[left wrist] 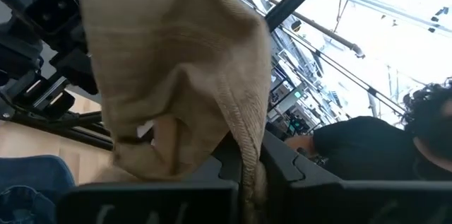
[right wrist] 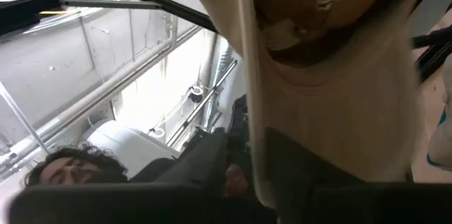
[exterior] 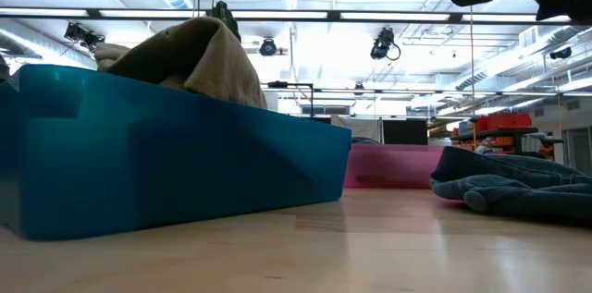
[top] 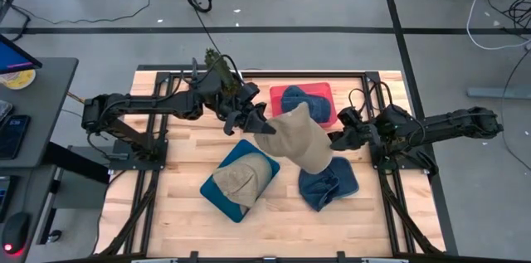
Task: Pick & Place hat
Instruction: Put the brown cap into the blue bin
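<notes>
Above the counter's middle: I hold a tan hat up in the air between my two arms, over the gap between the trays.
Left jaws: clenched on one edge of the tan hat; in the left wrist view the cloth runs down between my dark fingers.
Right jaws: at the hat's other side, against the cloth; in the right wrist view the fabric hangs right before my fingers, but I cannot tell whether they still grip it or have let go.
Hats, counted: four — the tan one in the air, a second tan hat lying in the blue tray, a blue hat in the red tray, and a dark blue hat lying loose on the wooden counter.
Trays, counted: two, one blue and one red.
Low view: the blue tray stands near, tan cloth above its rim; the dark blue hat lies on the counter beside the red tray.
Beyond the counter: a person in a dark top shows in both wrist views.
</notes>
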`<state>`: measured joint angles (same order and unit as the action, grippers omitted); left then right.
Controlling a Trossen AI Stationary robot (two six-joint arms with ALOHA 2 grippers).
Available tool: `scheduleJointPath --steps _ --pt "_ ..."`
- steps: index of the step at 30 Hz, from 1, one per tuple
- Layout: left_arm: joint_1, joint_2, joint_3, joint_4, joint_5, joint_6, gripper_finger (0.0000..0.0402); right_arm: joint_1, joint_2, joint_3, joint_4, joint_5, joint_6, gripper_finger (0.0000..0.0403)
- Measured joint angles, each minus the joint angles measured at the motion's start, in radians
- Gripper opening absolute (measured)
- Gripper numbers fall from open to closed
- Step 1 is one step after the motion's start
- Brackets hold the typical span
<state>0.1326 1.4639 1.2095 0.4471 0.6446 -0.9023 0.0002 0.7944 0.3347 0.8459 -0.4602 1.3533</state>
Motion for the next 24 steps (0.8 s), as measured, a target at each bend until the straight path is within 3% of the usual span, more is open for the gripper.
scheduleJointPath --steps 6,11,16,24 --pt "-0.015 0.0 0.0 -0.043 0.006 -0.008 0.0022 0.0 0.0 0.0 -0.054 0.0 0.0 0.02" --pt "-0.037 -0.023 0.0 -0.156 0.0 0.023 0.002 0.0 0.0 0.0 -0.083 -0.002 0.0 0.0255" --pt "-0.054 -0.085 0.0 -0.357 -0.081 0.081 0.002 -0.007 0.0 0.0 -0.132 -0.007 -0.008 0.0275" --pt "-0.141 -0.193 0.0 -0.551 -0.334 0.105 0.0021 -0.091 0.0 0.0 -0.185 -0.022 -0.027 0.0269"
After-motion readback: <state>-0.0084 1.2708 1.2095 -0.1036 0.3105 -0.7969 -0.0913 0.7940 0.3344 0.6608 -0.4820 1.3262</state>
